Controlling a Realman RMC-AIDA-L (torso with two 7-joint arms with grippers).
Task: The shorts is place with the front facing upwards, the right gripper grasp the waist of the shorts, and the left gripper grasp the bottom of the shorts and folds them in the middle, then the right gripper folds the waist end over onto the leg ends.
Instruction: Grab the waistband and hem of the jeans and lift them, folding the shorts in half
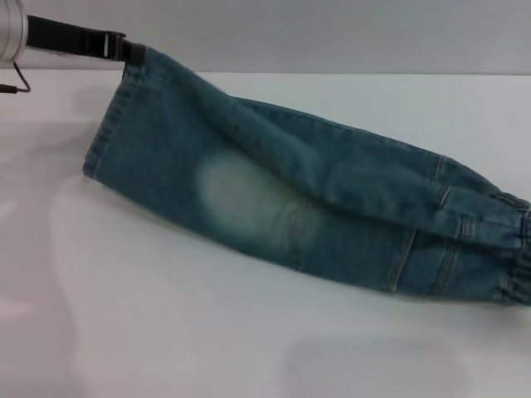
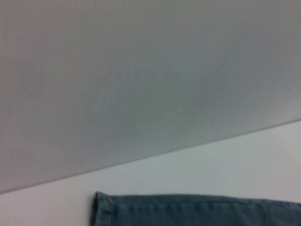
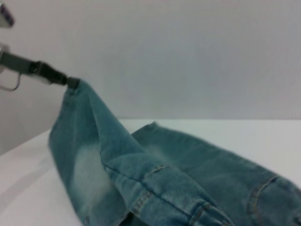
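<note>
Over the white bench [image 1: 166, 332], my left gripper [image 1: 133, 48] pinches the blue-green denim shorts [image 1: 290, 199] hem, mid-fold; next, lay it down.

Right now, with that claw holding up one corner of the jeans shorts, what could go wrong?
1. The left gripper pinches only a small corner of the leg ends, lifted off the table; the denim could slip free and drop.
2. The shorts lie folded lengthwise; a pull might undo that fold.
3. The right gripper is not in view, so I cannot tell whether the waist is held; it may drag.
</note>
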